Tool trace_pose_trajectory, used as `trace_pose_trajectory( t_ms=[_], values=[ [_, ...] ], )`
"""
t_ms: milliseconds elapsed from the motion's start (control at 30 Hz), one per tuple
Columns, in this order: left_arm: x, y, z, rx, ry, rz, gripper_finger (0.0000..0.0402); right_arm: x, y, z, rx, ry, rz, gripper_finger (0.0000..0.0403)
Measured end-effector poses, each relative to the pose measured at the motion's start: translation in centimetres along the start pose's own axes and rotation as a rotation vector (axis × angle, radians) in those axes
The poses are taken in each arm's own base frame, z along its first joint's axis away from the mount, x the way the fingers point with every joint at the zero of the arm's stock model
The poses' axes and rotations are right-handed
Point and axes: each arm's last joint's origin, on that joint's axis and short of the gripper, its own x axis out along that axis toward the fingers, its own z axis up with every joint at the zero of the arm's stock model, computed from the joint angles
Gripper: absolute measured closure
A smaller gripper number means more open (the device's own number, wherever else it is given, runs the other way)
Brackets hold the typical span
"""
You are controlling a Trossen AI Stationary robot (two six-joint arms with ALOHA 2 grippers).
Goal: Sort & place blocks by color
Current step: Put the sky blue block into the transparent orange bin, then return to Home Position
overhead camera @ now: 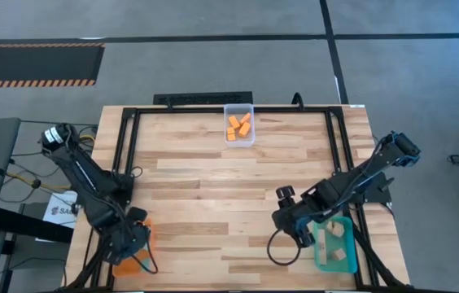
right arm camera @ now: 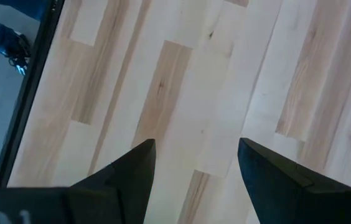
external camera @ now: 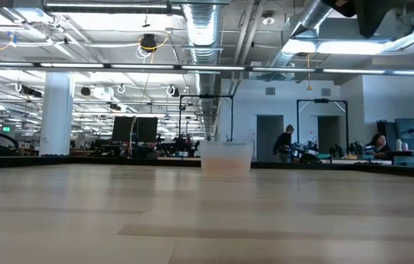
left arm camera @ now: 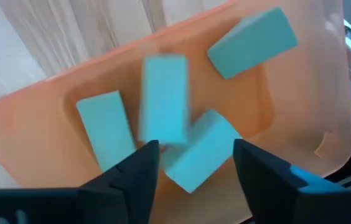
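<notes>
Several light-blue blocks (left arm camera: 104, 127) lie in the orange tray (left arm camera: 32, 124) at the table's near left corner. One more light-blue block (left arm camera: 163, 99) shows blurred over them. My left gripper (left arm camera: 195, 158) hangs open above this tray (overhead camera: 136, 244), pointing down, with nothing between its fingers. My right gripper (right arm camera: 195, 165) stands open over bare wood (overhead camera: 299, 224), beside the teal tray (overhead camera: 323, 259), where tan blocks (overhead camera: 339, 231) lie. Orange blocks (overhead camera: 238, 126) lie in the clear tray (overhead camera: 250, 140) at the far edge.
A black frame (overhead camera: 128, 146) runs along the table's left, far and right sides. The wide middle of the wooden table (overhead camera: 229, 187) is bare. The low view shows the clear tray (external camera: 226, 158) far off, with people in the room behind it.
</notes>
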Motion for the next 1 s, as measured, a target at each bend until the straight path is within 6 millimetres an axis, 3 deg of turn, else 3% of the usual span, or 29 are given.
trace_pose_trajectory(
  t_ms=[267,533,733,1000],
  values=[
    [-0.8,0.4,1.0,-0.008,0.0,-0.052,0.0161,0.1,-1.0,0.2,0.02,0.0,-0.01,0.0154],
    [-5.4,1.2,4.9,0.049,-0.339,0.188,0.0169,0.1,-2.7,0.5,0.076,-0.002,-0.034,0.0154],
    [-8.7,4.2,8.0,0.047,-0.556,0.471,0.0188,0.1,-5.2,1.0,0.156,-0.036,-0.063,0.0154],
    [-12.6,10.0,12.1,0.081,-0.849,0.554,0.0226,-0.2,-9.1,2.6,0.238,-0.208,-0.111,0.0154]
  ],
)
